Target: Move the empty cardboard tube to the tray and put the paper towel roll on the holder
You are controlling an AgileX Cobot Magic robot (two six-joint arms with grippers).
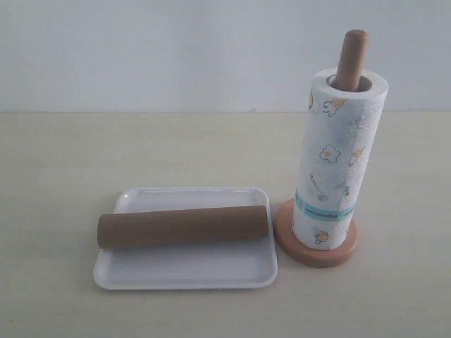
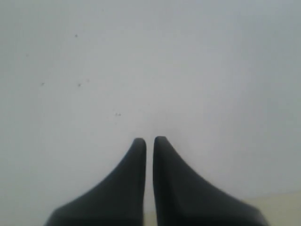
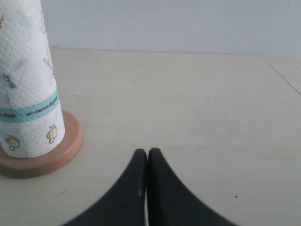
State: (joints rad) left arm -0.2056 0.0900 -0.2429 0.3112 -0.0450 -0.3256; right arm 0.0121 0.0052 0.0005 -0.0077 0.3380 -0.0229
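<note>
Left pincer (image 2: 149,141): jaws closed, empty, facing a blank pale surface. Right pincer (image 3: 147,153): jaws closed, empty, low over the bare table (image 3: 197,108), near the holder (image 3: 47,162) but apart from it.

Status: both steps appear complete.
- The empty cardboard tube (image 1: 183,226) lies on its side in the tray (image 1: 190,274). Its long axis runs roughly parallel to the tray's long edges, and its left end overhangs the left rim.
- The paper towel roll (image 1: 337,162) stands upright on the holder's base, long axis vertical. The pole's rounded top protrudes above the core.

Remaining: nothing evident
</note>
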